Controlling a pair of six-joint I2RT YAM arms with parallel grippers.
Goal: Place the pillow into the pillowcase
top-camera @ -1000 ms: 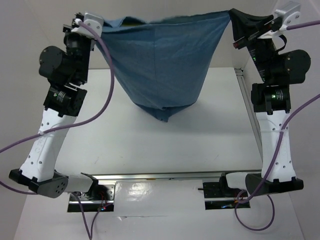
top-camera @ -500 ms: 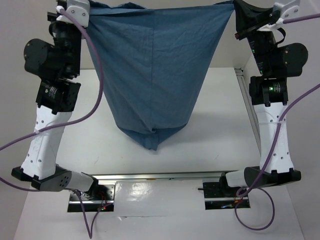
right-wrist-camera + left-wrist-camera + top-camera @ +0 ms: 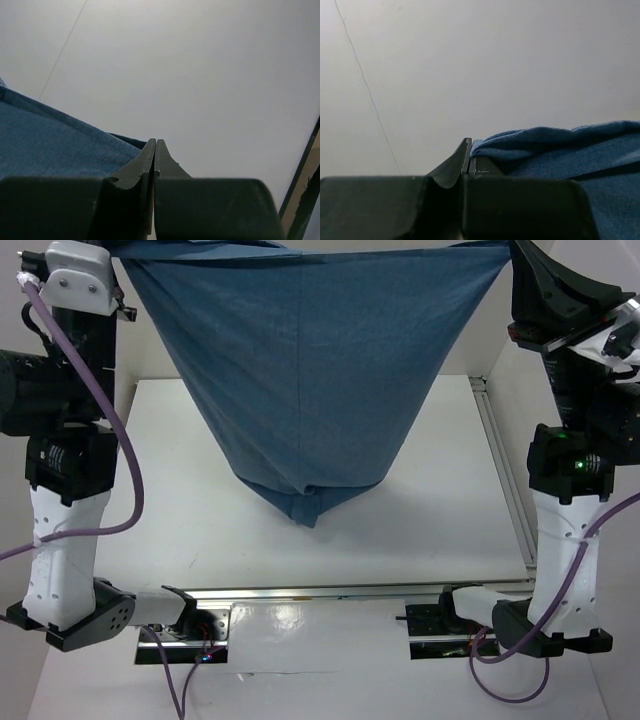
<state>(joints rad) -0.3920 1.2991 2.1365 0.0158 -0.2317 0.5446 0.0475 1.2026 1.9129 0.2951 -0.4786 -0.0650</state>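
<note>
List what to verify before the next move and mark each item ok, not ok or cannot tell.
1. Left gripper shut on one top corner of the limp dusty-blue cloth pillowcase: ok.
2. Right gripper shut on the other top corner: ok.
3. Top edge pulled taut between both grippers: ok.
4. Lowest tip lifted off the white table: cannot tell.
5. Pillow inside the pillowcase: cannot tell, no pillow in view.
</note>
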